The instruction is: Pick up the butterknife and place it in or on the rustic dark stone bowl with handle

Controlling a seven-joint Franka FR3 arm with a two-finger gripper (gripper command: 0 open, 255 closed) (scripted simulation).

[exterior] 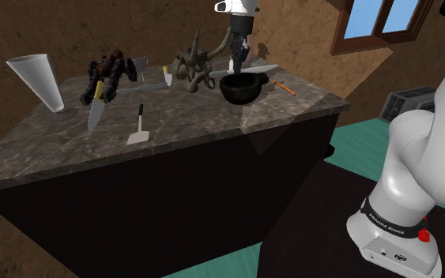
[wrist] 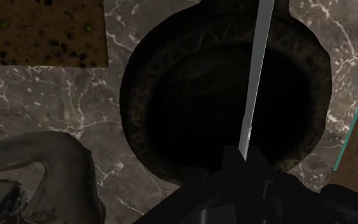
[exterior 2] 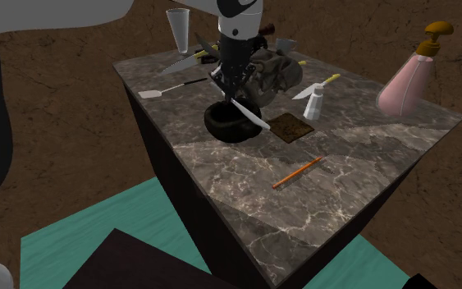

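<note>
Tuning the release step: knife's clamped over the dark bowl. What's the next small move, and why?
Probably a short straight descent before any release. The gripper is shut on the butterknife, whose blade crosses the opening of the dark bowl in the wrist view. In the shoulder view the knife seems to sit just above the rim, so letting go from here might bounce it out.

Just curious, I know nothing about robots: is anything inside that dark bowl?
Nothing shows inside: the bowl looks dark and bare within. The butterknife, clasped by the gripper, hangs over it; blade and gripper hide a strip of the inside.
</note>
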